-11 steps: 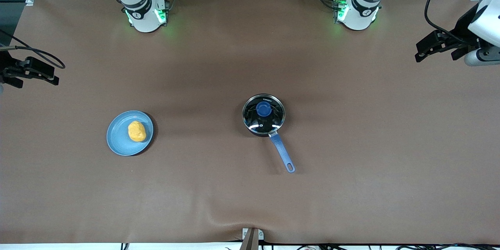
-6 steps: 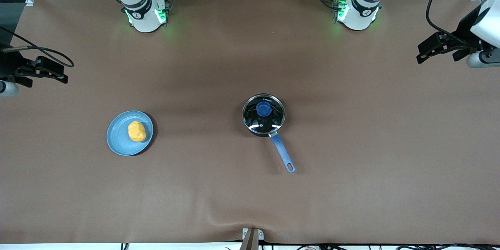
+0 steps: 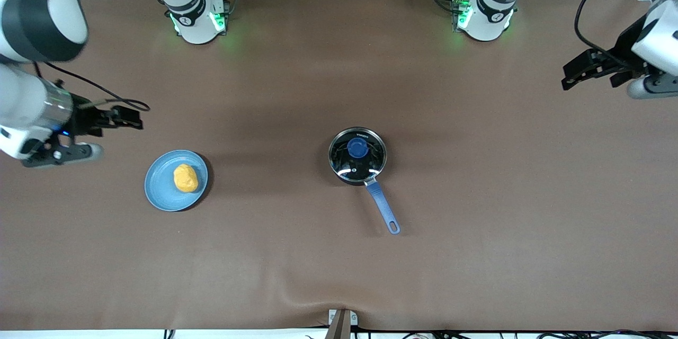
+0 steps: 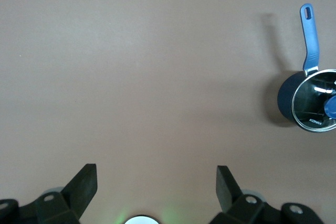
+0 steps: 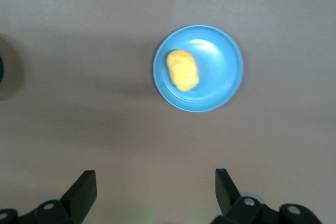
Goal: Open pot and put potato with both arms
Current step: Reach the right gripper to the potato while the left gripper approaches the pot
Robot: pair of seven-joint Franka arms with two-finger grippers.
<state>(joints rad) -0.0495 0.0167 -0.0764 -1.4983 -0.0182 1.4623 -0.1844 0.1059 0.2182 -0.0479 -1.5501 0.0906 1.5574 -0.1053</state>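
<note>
On the brown table (image 3: 476, 254), the left gripper (image 3: 577, 71) hangs over the left arm's end with its fingers (image 4: 84, 184) spread wide and empty, and the right gripper (image 3: 124, 117) hangs over the right arm's end, near the plate, its fingers (image 5: 85, 190) likewise wide apart. The black saucepan (image 3: 357, 156) sits mid-table under a glass lid (image 3: 365, 165) with a blue knob (image 3: 358, 147), its blue handle (image 3: 382, 206) pointing toward the front camera. The potato (image 3: 185, 178) lies on the light-blue plate (image 3: 159, 190), well apart from the saucepan toward the right arm's end.
</note>
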